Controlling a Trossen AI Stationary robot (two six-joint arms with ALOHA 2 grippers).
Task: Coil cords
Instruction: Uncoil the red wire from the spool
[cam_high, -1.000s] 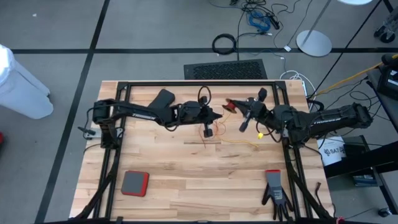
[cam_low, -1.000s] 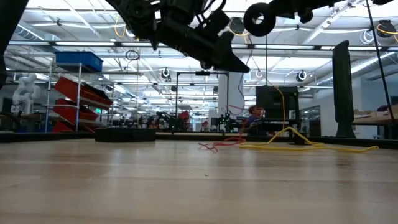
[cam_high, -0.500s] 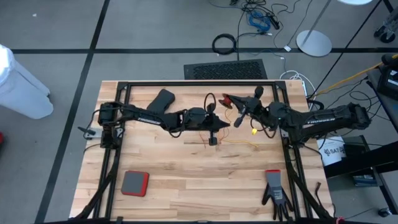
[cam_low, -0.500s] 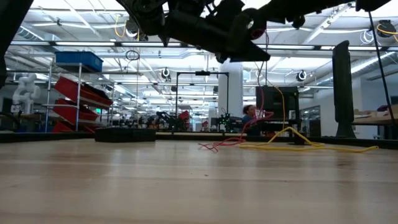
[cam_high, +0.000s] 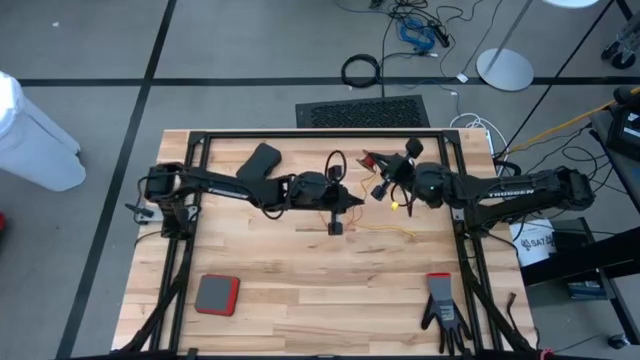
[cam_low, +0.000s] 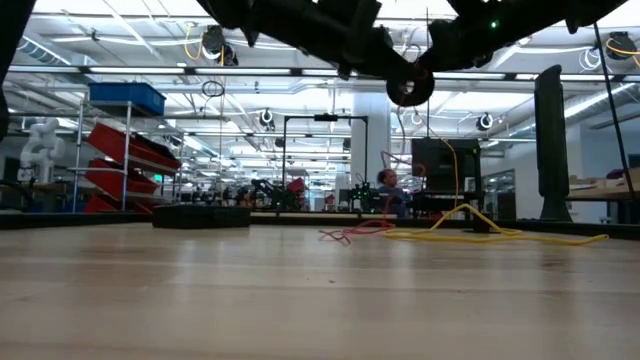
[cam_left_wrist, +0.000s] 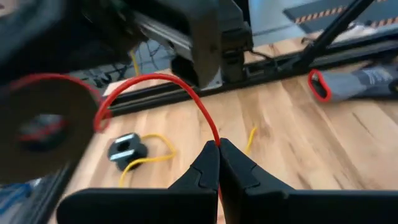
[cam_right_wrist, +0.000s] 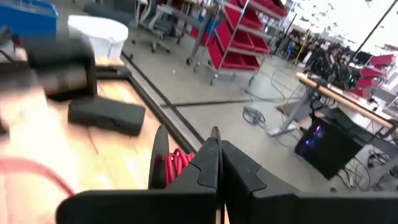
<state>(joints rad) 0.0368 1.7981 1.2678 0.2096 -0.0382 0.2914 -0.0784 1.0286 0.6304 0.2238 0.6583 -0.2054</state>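
The reddish-orange cord (cam_left_wrist: 180, 87) arcs from my left gripper (cam_left_wrist: 217, 144), which is shut on it, to its black reel (cam_low: 410, 88). My right gripper (cam_right_wrist: 216, 146) is shut on that reel above the table's middle. In the high view the two grippers, left (cam_high: 352, 203) and right (cam_high: 385, 186), stand close together. The yellow cord (cam_left_wrist: 152, 158) lies slack on the table beside a small black reel (cam_left_wrist: 127, 148). In the low view, more red and yellow cord (cam_low: 440, 235) lies on the table farther off. My left gripper pinches the red cord (cam_left_wrist: 216, 140) between its two fingertips, a single strand. The fingers come slanting down from the table's left. The cord rises from them in a bowed arc, clear of the table, toward the reel. My right gripper holds the red cord's reel, with its wound red turns (cam_right_wrist: 177, 165) and one black flange (cam_right_wrist: 159, 155) showing just past the fingers. The fingers come nearly level from the table's right. They hide the place of contact. The reel is lifted clear of the table.
A black block (cam_high: 258, 160) lies at the far left of the table. A red-edged grey pad (cam_high: 217, 294) sits at the near left and a black glove (cam_high: 443, 310) at the near right. Black frame rails (cam_high: 320, 135) border the table.
My right gripper has carried the reel down and a little toward the table's far edge. My left gripper has risen and gone a little toward the table's near edge, keeping hold of the red cord. The cord's arc between them has shortened.
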